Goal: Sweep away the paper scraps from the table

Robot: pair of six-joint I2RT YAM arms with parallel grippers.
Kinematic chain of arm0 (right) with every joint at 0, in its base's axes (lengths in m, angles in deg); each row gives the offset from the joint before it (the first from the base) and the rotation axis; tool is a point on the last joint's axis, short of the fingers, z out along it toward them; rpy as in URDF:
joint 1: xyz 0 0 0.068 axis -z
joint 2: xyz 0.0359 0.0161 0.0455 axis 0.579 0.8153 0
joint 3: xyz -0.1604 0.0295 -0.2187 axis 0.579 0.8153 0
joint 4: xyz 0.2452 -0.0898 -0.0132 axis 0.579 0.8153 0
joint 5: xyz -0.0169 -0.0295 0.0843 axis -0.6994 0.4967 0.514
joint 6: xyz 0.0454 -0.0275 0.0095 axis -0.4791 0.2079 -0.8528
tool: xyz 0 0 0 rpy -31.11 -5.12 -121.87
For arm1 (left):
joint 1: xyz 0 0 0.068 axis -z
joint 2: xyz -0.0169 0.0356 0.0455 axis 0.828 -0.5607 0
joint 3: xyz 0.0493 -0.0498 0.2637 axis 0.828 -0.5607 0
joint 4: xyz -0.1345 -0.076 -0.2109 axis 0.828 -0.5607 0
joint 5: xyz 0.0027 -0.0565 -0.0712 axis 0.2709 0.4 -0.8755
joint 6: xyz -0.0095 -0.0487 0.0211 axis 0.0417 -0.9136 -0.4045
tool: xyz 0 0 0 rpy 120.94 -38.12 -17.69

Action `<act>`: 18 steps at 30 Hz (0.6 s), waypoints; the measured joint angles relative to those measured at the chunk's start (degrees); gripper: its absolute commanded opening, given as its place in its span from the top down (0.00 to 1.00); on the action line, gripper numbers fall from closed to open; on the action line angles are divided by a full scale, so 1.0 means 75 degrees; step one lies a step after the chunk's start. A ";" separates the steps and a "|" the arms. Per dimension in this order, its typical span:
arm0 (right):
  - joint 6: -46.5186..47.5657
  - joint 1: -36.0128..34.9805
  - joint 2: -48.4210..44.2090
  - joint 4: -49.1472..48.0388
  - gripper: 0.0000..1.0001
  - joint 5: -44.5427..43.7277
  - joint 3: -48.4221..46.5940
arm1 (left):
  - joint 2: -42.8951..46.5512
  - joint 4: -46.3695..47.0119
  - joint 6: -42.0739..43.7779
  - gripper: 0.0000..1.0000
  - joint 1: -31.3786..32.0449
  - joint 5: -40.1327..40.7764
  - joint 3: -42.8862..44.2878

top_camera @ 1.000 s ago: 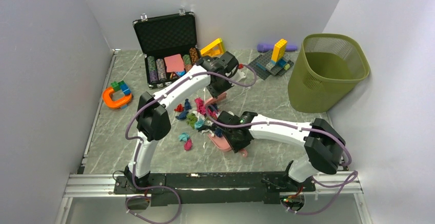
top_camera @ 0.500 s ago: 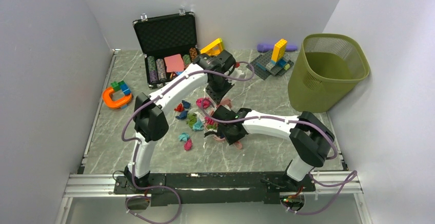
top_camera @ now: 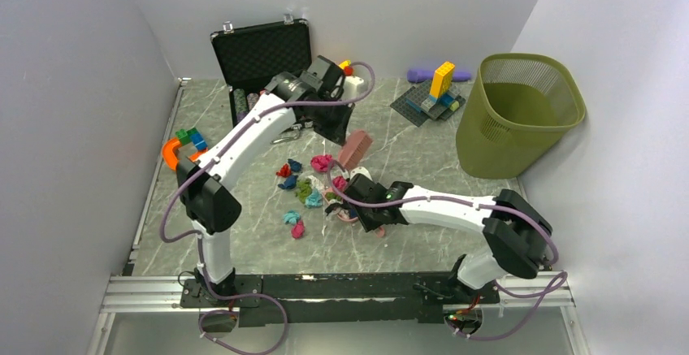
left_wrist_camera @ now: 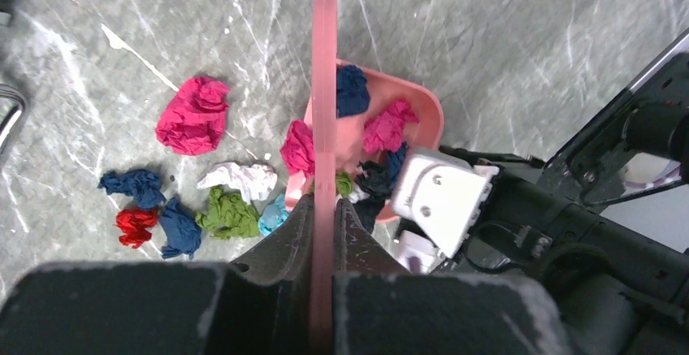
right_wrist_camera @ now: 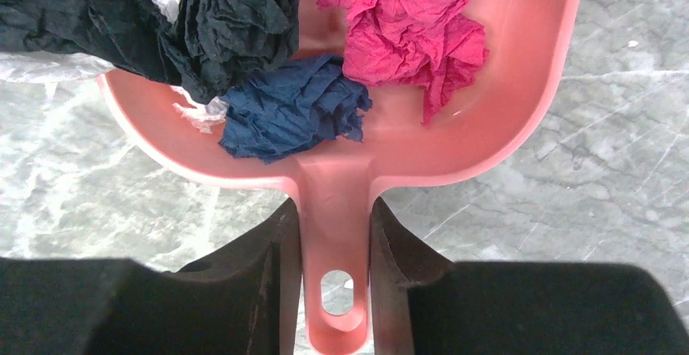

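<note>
At the near side of the desk (top_camera: 406, 160) the right tool (right_wrist_camera: 333, 217) is clamped on the handle of a pink dustpan (right_wrist_camera: 504, 87), pan flat on the marble, mouth pointing to the robot's left. Already in the pan: a magenta wad (right_wrist_camera: 406, 22), a dark blue wad (right_wrist_camera: 292, 111) and a black wad (right_wrist_camera: 236, 22), with a bit of white at the lip. Just past the mouth lie the loose paper scraps (top_camera: 296, 184), scattered on the robot's left of the pan: magenta (left_wrist_camera: 193, 115), white (left_wrist_camera: 240, 180), green (left_wrist_camera: 227, 213), red (left_wrist_camera: 134, 225), plus dark blue and teal bits. Further out, the left tool (left_wrist_camera: 323, 217) is closed tight on a flat pink sweeper (top_camera: 355, 149), seen edge-on in the wrist view, hanging over the far side of the pan; it looks lifted off the desk, contact not clear. Key relation: the loose wads sit left of both sweeper and pan mouth, so the sweeper likely has to get round to their far left side and drag right into the pan; left arm is the nearer one for that. Risk: wads rolling past the pan lip. At the back: a green bin (top_camera: 520, 111) on the right, building blocks (top_camera: 439, 87), an open black case (top_camera: 264, 54).
</note>
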 measured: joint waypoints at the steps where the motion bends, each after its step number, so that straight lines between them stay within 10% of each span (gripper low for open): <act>1: 0.0000 -0.0009 -0.0149 -0.0026 1.00 0.0000 0.0041 | 0.0111 0.0108 -0.0096 1.00 -0.0079 -0.0058 -0.0093; 18: -0.0050 0.0067 -0.1306 0.0804 1.00 -0.0154 -0.0702 | 0.4095 0.2194 -0.1285 1.00 -0.2964 0.0933 -0.2763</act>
